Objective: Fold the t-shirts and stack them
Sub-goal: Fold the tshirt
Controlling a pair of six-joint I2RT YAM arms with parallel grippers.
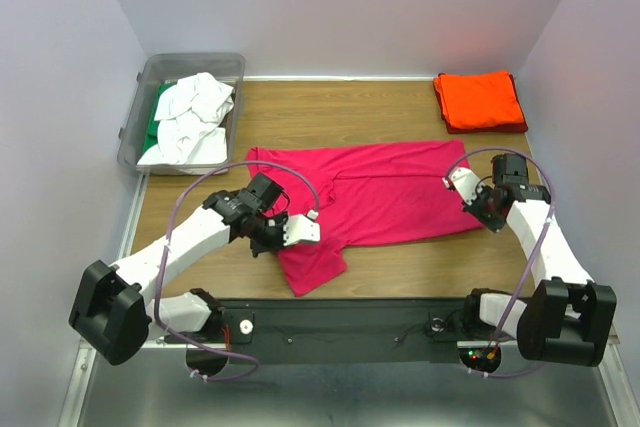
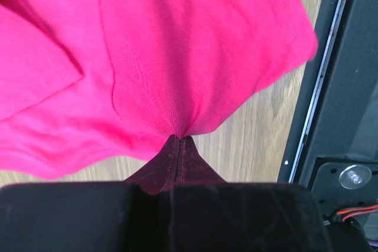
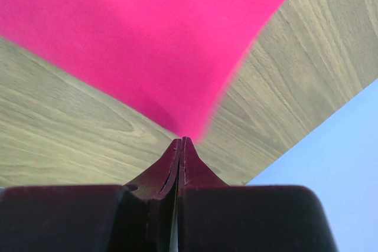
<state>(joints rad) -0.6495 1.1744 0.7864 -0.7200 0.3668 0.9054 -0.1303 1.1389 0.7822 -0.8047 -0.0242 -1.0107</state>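
Across the middle of the table (image 1: 400, 112), the magenta-pink t-shirt (image 1: 390, 187) lies partly spread, its near-left part hanging toward the front edge. The left gripper (image 2: 178, 138) has its jaws clamped on a fold of that cloth. The right gripper (image 3: 183, 140) has its jaws pinched on the shirt's right edge. A folded orange-red t-shirt (image 1: 480, 100) sits at the far right corner.
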